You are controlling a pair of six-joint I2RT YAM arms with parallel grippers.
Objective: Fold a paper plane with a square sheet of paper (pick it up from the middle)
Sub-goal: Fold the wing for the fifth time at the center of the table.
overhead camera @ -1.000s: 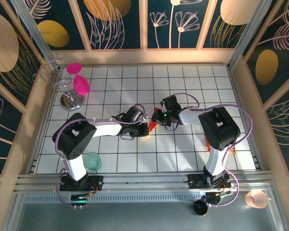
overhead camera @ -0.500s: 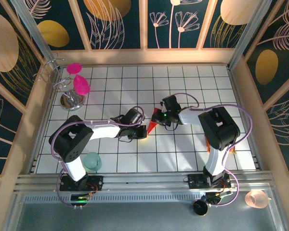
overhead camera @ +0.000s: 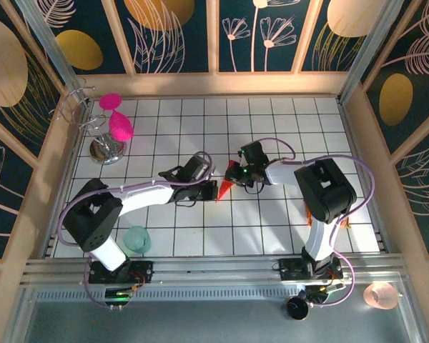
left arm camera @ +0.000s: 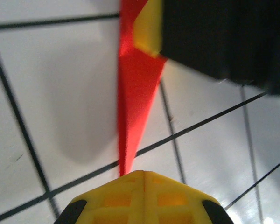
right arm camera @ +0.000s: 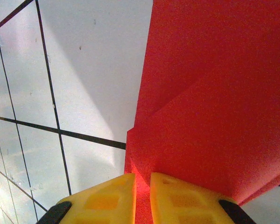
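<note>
The paper plane (overhead camera: 225, 188) is bright red paper folded to a narrow point, held off the white tiled floor mid-table between both grippers. My right gripper (overhead camera: 237, 174) is shut on its wide end; in the right wrist view the red paper (right arm camera: 214, 93) runs into the thin slot between the yellow fingertips (right arm camera: 142, 179). My left gripper (overhead camera: 213, 189) is at the sharp tip. In the left wrist view its yellow fingertips (left arm camera: 143, 173) are pressed together, and the paper (left arm camera: 135, 93) tapers down to them just left of their seam. The right gripper's yellow finger (left arm camera: 148, 28) shows at the paper's far end.
Two magenta goblets (overhead camera: 116, 118) hang on a metal rack at the back left. A teal cup (overhead camera: 136, 238) stands by the left arm's base. A peach cup (overhead camera: 380, 294) sits outside the front rail. Wooden walls (overhead camera: 357, 143) enclose the tiled floor.
The left arm's elbow has swung out to the left and stretched flatter, and its gripper has shifted slightly away along the paper's tip. The right arm and the paper have stayed put.
</note>
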